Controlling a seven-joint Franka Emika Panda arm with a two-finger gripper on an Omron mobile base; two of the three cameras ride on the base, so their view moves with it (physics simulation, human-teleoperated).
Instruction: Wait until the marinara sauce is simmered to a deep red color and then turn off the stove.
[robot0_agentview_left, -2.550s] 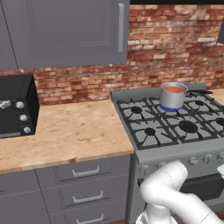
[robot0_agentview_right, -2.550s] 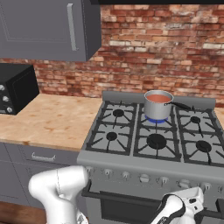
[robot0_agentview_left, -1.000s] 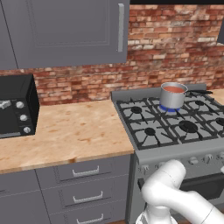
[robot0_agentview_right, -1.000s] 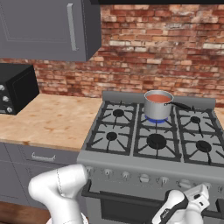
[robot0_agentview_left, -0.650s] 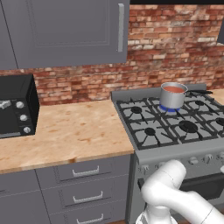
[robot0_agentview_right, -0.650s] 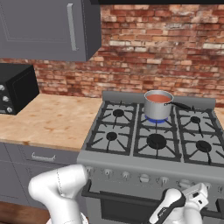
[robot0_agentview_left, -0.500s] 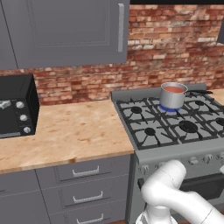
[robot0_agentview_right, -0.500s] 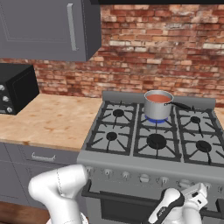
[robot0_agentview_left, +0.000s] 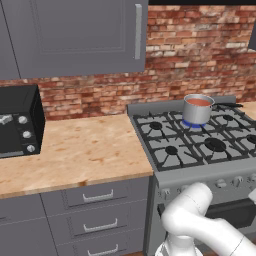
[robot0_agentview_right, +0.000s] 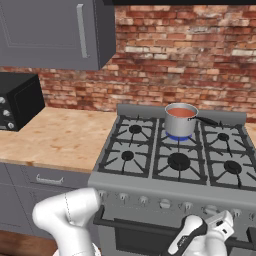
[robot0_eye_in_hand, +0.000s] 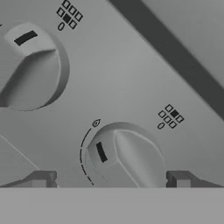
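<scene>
Down at the bottom of the hand view the gripper (robot0_eye_in_hand: 109, 179) stands parted, its two grey fingertips (robot0_eye_in_hand: 41, 178) well apart and straddling a round knob (robot0_eye_in_hand: 124, 153) on the front panel of the stove (robot0_eye_in_hand: 131, 78); I cannot tell whether the tips touch it. The knob's dark pointer mark sits left of its middle, beside a curved dashed scale with a small flame sign at its upper end. A second knob (robot0_eye_in_hand: 30, 65) lies in the upper left of that view, and a dark band crosses the upper right corner.

In the right base view the gripper (robot0_agentview_right: 220, 227) shows at the lower right, just under the row of knobs on the stove (robot0_agentview_right: 175, 187). Higher up, right of centre, the saucepan (robot0_agentview_right: 180, 120) sits on a rear middle burner with blue flame showing under it, its dark handle pointing right. The marinara sauce (robot0_agentview_right: 181, 112) inside is orange-red.

In the left base view the marinara sauce (robot0_agentview_left: 199, 102) sits at centre right, on the stove (robot0_agentview_left: 200, 170). A wooden countertop (robot0_agentview_left: 75, 150) runs to the left, with a black countertop oven (robot0_agentview_left: 17, 120) at the left edge, a grey cabinet (robot0_agentview_left: 75, 35) above and a brick wall (robot0_agentview_left: 200, 45) behind.
</scene>
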